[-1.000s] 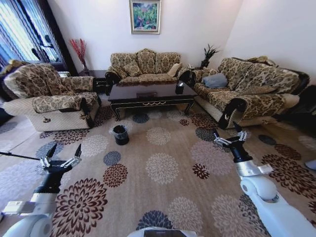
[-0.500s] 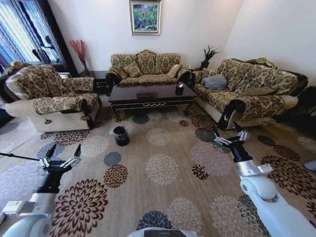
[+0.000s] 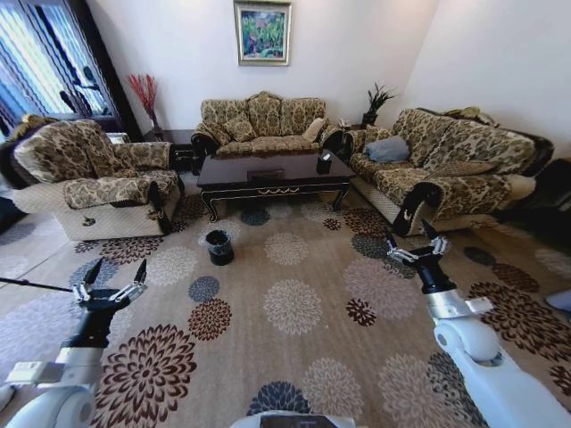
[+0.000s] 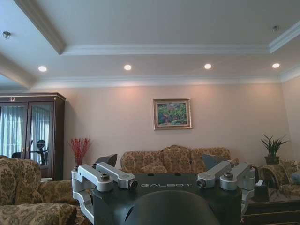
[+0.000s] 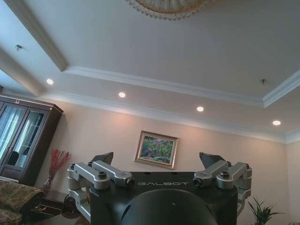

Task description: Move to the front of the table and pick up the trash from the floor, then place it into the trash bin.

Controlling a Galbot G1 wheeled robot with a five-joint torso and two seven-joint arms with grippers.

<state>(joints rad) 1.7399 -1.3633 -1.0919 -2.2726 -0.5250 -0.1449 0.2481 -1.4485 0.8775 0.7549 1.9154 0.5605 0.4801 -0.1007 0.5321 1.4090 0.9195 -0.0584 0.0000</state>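
Patterned carpet point(image 3: 294, 303) spreads under both spread, empty pincers point(image 3: 111, 283) point(image 3: 416, 245).

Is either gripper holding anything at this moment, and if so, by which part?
Nothing is held: the left gripper and right gripper are both open and empty above the carpet.

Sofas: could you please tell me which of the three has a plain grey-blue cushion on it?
The sofa along the right wall; its grey-blue cushion lies at the far end. The other two carry no grey-blue cushion.
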